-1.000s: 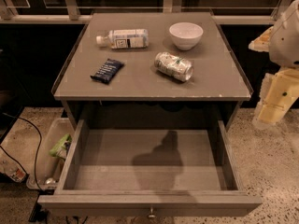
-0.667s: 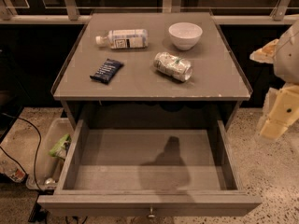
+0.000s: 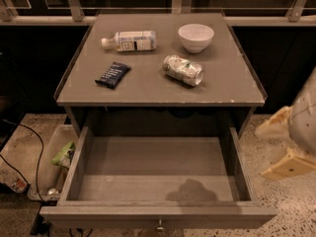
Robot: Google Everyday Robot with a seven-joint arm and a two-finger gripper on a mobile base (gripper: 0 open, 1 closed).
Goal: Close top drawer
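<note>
The top drawer [image 3: 153, 167] of the grey cabinet is pulled far out toward me. Its plain grey floor is bare, with a dark shadow at front right. Its front panel [image 3: 158, 217] runs along the bottom of the view, with a small round metal knob [image 3: 160, 226] at centre. My gripper [image 3: 289, 154] is at the right edge of the view, right of the drawer's right side wall and apart from it. Only cream-coloured and pale grey-white parts of it show.
On the cabinet top [image 3: 227, 83] lie a plastic bottle [image 3: 129, 40], a white bowl [image 3: 196, 37], a crushed can [image 3: 183, 70] and a dark snack packet [image 3: 112, 74]. A clear bin of rubbish [image 3: 54, 162] stands on the speckled floor at left, with a black cable [image 3: 29, 147].
My arm and gripper have moved down. Its shadow on the drawer floor slid toward the front right. The drawer has not moved.
</note>
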